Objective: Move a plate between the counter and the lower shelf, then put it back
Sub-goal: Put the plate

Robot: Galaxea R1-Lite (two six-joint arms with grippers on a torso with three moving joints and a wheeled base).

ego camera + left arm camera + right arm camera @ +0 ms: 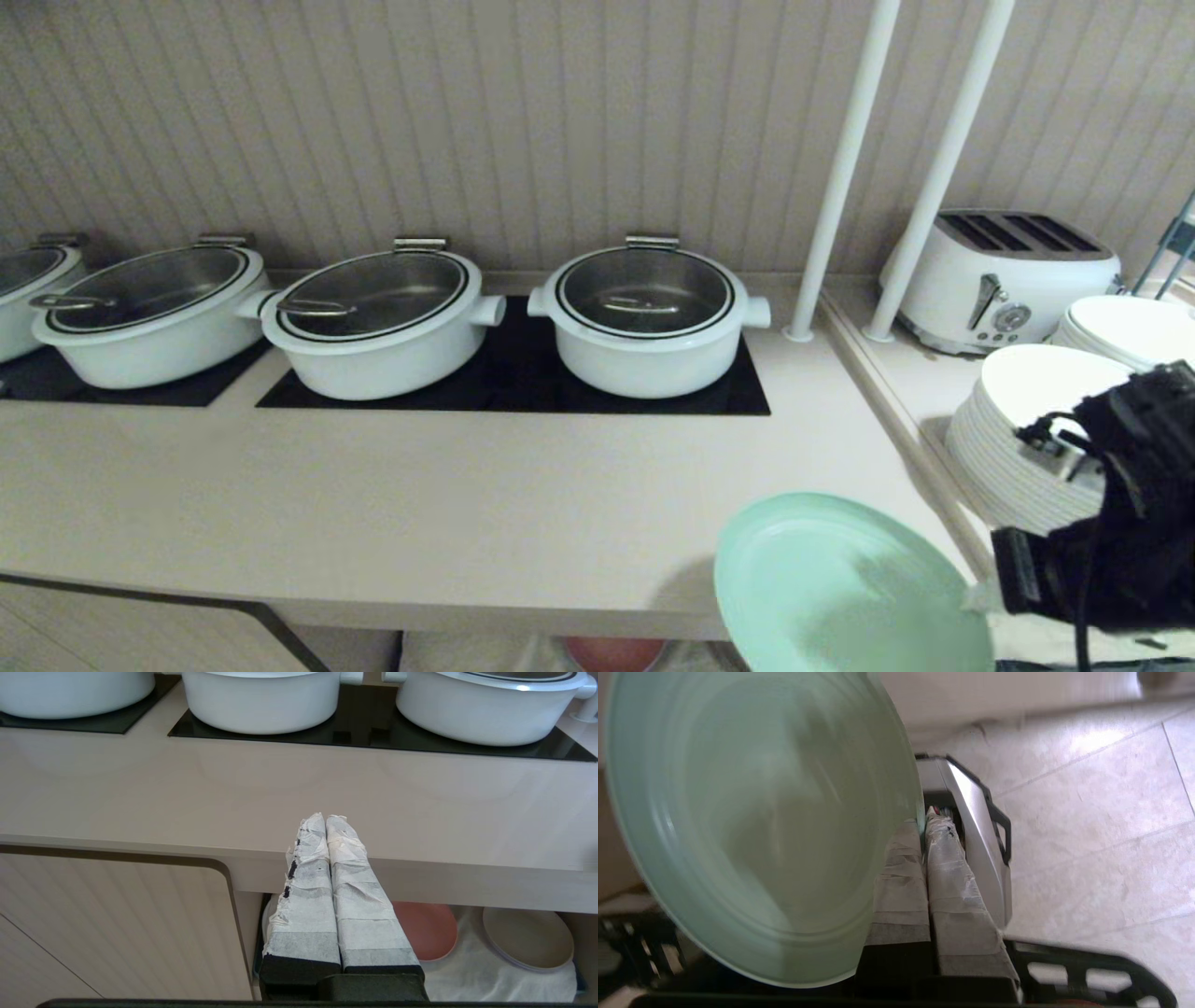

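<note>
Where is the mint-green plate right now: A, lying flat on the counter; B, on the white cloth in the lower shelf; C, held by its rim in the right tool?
C: the right tool pinches the plate by its rim, holding it in the air.

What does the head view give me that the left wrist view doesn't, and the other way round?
Only the head view: the mint-green plate gripped at its rim by the right hand, tilted past the counter's front edge, plus the toaster and stacked white plates. Only the left wrist view: the shut, idle left hand before the lower shelf, where a beige plate lies. Both: the counter, white pots, pink plate.
</note>
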